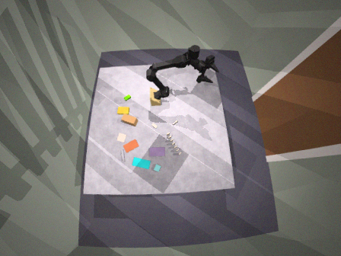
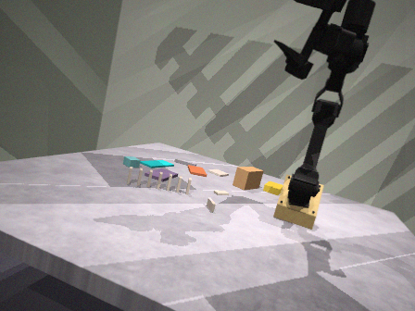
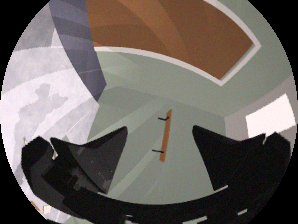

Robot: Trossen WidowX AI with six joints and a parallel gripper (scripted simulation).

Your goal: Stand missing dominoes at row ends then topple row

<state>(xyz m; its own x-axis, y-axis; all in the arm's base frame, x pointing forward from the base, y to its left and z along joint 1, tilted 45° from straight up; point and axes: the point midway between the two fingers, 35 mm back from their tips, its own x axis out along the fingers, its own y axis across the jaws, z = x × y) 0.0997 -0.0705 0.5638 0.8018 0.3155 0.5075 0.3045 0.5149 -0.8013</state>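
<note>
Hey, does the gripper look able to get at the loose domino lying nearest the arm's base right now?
Probably yes. The gripper is open, empty and raised behind the base, while that domino lies alone in open space, apart from the standing row, with nothing above it.

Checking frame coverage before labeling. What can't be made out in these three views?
- Wrist view: dominoes and table work area out of frame; the open gripper faces the wall.
- Top view: standing dominoes too small to count or judge spacing.
- Exterior view: arm top cut off by the edge; arm hides part of the tan base block.
</note>
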